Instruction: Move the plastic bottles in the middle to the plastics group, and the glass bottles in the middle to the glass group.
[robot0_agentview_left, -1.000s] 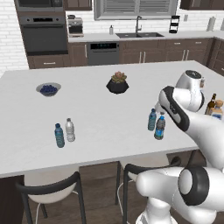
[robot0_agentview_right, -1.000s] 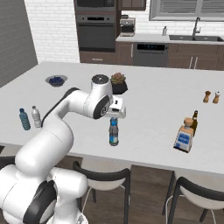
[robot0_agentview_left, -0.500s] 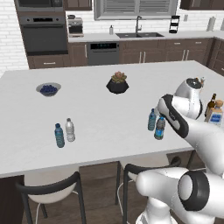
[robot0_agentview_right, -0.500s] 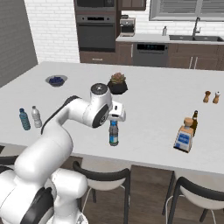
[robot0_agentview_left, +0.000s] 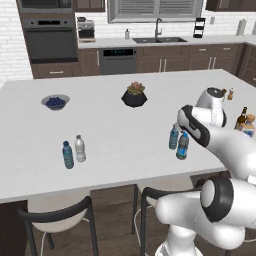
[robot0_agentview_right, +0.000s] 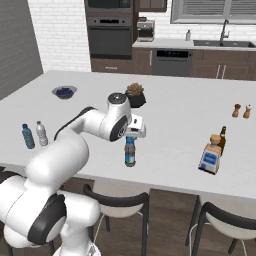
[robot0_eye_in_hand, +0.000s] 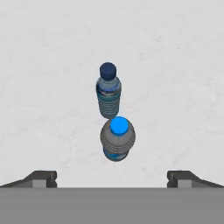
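Two plastic bottles stand together mid-counter: a pale blue one (robot0_agentview_left: 173, 137) (robot0_eye_in_hand: 108, 92) and a darker greyish one with a blue label (robot0_agentview_left: 183, 146) (robot0_agentview_right: 130, 152) (robot0_eye_in_hand: 117, 139). My gripper (robot0_agentview_left: 182, 128) (robot0_agentview_right: 133, 135) (robot0_eye_in_hand: 112, 177) hangs open just above them, holding nothing; its fingertips (robot0_eye_in_hand: 42, 178) show wide apart on either side of the greyish bottle. The plastics group, a blue bottle (robot0_agentview_left: 67, 155) (robot0_agentview_right: 28, 136) and a whitish one (robot0_agentview_left: 80, 148) (robot0_agentview_right: 41, 133), stands at the left. The squat glass bottle (robot0_agentview_left: 248, 125) (robot0_agentview_right: 211, 155) stands against the slim brown bottle (robot0_agentview_left: 242, 117) (robot0_agentview_right: 222, 139) at the right.
A potted plant (robot0_agentview_left: 134, 94) (robot0_agentview_right: 135, 94) and a bowl of blue fruit (robot0_agentview_left: 55, 102) (robot0_agentview_right: 64, 92) sit farther back on the white counter (robot0_agentview_left: 115, 130). Salt and pepper shakers (robot0_agentview_right: 242, 111) stand at the far right. Stools are tucked under the near edge.
My hand has shifted slightly down over the two middle bottles. The jaws stay open and no bottle has moved.
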